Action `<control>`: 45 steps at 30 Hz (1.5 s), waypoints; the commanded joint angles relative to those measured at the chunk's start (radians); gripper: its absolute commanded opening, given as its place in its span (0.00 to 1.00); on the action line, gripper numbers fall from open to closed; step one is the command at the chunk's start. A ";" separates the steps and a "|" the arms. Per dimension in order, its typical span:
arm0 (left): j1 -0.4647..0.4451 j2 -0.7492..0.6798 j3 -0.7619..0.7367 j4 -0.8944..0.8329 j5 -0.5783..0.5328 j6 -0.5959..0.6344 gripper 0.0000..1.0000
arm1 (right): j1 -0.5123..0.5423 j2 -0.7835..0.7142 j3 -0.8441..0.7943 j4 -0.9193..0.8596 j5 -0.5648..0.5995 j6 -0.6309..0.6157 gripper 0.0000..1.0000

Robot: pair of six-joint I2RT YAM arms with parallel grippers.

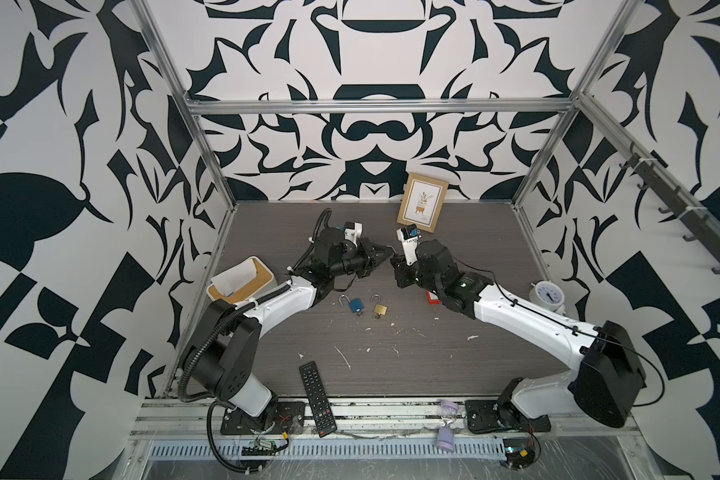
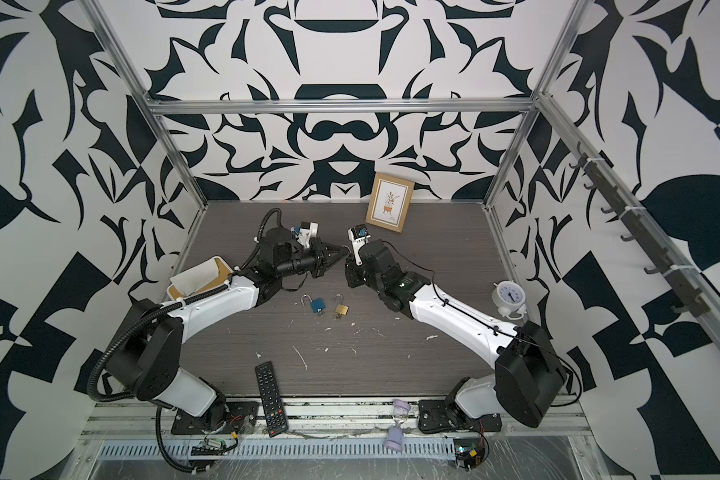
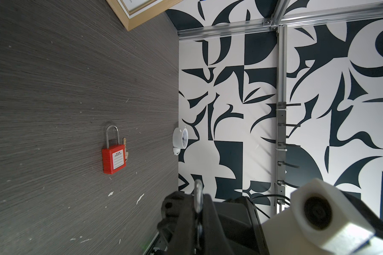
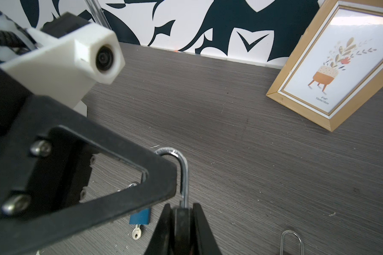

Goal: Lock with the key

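A black padlock (image 4: pixel 181 223) hangs in mid-air between my two grippers above the middle of the table. My right gripper (image 4: pixel 182 215) is shut on its body. Its silver shackle (image 4: pixel 184 174) stands raised out of the body and curves into my left gripper (image 3: pixel 198 212), which is shut on the shackle (image 3: pixel 198 187). In both top views the gripper tips meet (image 1: pixel 391 257) (image 2: pixel 345 259). Whether a key sits in this padlock is hidden. A blue padlock (image 1: pixel 355 305) with a key (image 4: pixel 136 234) in it lies below.
A brass padlock (image 1: pixel 380 309) lies beside the blue one, both shackles open. A red padlock (image 3: pixel 113 159) lies by the right arm with a key (image 3: pixel 125 145) alongside. Picture frame (image 1: pixel 422 203) at the back, clock (image 1: pixel 549 295) right, white box (image 1: pixel 242 280) left, remote (image 1: pixel 316 399) in front.
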 commanded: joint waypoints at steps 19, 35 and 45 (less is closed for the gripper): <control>0.218 -0.154 -0.111 -0.045 0.269 0.387 0.89 | -0.333 0.049 0.083 -0.187 -1.320 0.148 0.00; 0.096 -0.112 -0.179 0.269 0.450 0.175 0.75 | -0.315 0.077 0.120 -0.250 -1.455 0.065 0.00; 0.062 -0.111 -0.163 0.168 0.471 0.204 0.53 | -0.315 0.090 0.146 -0.286 -1.422 0.044 0.00</control>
